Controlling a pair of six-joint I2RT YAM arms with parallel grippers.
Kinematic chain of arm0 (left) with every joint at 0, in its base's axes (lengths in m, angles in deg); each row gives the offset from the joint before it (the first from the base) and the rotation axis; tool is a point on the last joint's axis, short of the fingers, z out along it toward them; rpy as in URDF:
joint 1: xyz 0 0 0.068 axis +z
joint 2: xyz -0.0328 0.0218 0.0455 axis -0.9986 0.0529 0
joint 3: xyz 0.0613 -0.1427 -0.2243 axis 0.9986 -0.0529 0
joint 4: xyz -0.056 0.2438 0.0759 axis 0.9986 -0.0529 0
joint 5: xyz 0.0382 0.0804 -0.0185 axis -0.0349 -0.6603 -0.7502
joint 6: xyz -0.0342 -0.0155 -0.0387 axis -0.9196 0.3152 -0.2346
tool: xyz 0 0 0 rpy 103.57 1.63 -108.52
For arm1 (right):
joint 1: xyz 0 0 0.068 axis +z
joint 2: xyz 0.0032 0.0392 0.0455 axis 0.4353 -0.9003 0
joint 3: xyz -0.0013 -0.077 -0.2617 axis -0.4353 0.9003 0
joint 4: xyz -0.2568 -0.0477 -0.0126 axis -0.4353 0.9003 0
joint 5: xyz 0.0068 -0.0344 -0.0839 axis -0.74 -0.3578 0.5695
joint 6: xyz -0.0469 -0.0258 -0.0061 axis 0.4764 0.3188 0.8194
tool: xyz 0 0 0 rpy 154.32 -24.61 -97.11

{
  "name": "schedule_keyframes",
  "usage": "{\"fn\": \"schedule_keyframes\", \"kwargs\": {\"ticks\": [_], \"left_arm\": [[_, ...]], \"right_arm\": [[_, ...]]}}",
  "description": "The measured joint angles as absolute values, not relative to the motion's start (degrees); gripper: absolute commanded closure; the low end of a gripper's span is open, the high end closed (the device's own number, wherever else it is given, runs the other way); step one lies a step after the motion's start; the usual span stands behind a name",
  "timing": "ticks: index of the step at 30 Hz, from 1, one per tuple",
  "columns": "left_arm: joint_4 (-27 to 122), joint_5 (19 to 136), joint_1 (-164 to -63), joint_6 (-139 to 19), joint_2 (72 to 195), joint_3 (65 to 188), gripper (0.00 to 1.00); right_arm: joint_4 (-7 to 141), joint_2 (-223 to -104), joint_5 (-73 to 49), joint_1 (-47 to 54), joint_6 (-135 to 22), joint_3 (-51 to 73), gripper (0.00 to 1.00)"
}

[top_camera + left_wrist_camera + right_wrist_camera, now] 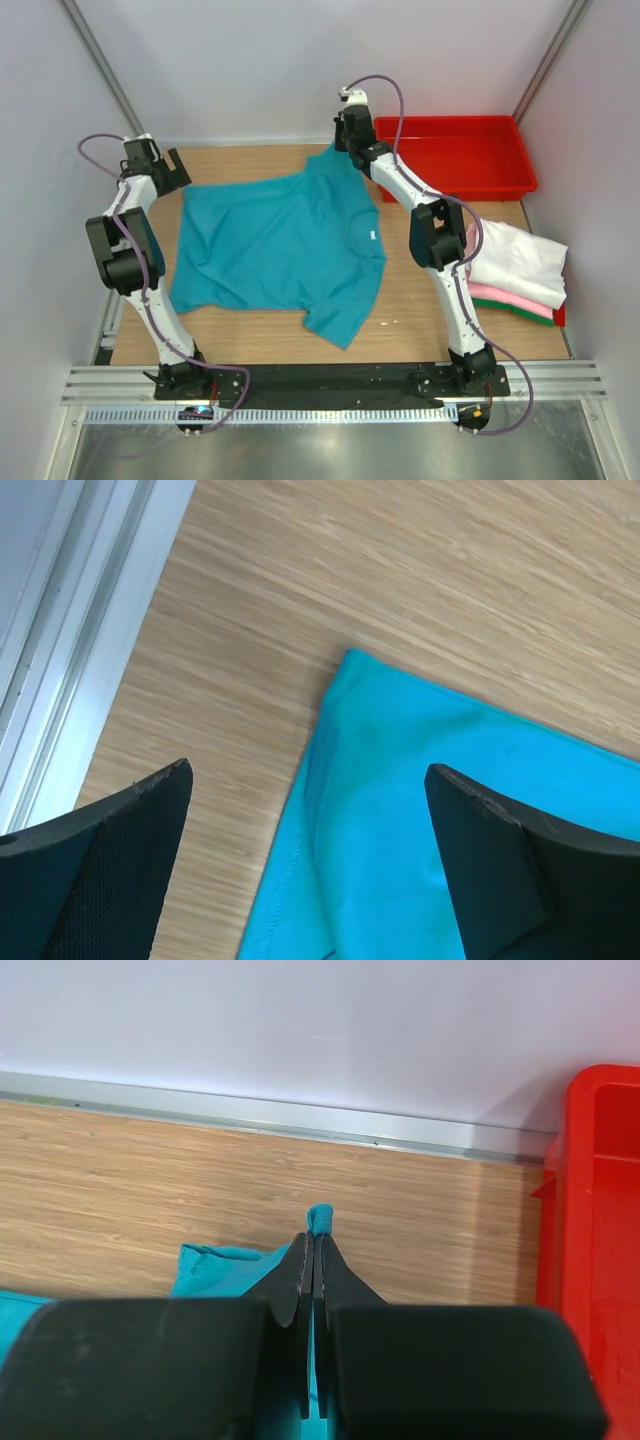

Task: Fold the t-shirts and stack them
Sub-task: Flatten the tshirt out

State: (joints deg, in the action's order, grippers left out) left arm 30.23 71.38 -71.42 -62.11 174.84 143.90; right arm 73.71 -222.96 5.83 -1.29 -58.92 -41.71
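You have the teal t-shirt [275, 245] spread across the middle of the tabletop [250, 345], mostly flat, with its small white neck label facing up toward the right side. One sleeve points at the near edge.

Your left gripper [307, 775] sits by the far-left corner of the tabletop with its jaws wide apart and nothing between them. The shirt's far-left corner lies on the wood right below the gap.

Your right gripper [312, 1245] is at the far edge, just left of the red tray [455, 158]. Its jaws are pressed together on a pinch of teal cloth, and a small tuft pokes out past the fingertips. The shirt rises to a peak there.

The stack of folded t-shirts [515, 260] rests at the right edge of the tabletop, white on top, pink and green beneath.
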Motion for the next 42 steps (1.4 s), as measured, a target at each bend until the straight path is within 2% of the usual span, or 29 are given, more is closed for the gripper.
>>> {"fn": "schedule_keyframes", "kwargs": {"ticks": [6, 14, 16, 22, 30, 36, 42], "left_arm": [[21.9, 70.5, -71.4, -65.2, 169.9, 142.5, 0.00], [7.8, 69.6, -70.5, -76.4, 150.7, 127.0, 0.21], [3.8, 67.7, -70.2, -79.0, 148.7, 123.3, 0.22], [-5.5, 64.6, -67.7, -85.2, 146.9, 114.9, 0.21], [-8.2, 62.2, -66.3, -91.4, 144.2, 109.6, 0.25], [-7.2, 61.8, -66.3, -93.9, 146.0, 106.3, 0.34], [-5.0, 60.1, -66.3, -94.4, 146.0, 106.1, 0.52]], "right_arm": [[75.2, -223.0, 6.2, -1.3, -59.3, -41.7, 0.99], [76.9, -223.8, 7.0, -1.3, -59.4, -42.4, 0.99], [77.1, -223.8, 7.0, -1.3, -59.4, -42.4, 0.99], [77.4, -223.8, 6.7, -1.3, -59.6, -42.5, 0.99], [78.1, -223.8, 6.1, -1.3, -59.7, -42.5, 0.99], [78.1, -223.8, 5.2, -1.3, -59.7, -42.5, 0.99], [78.1, -223.8, 4.9, -1.3, -60.0, -42.5, 0.99]]}}
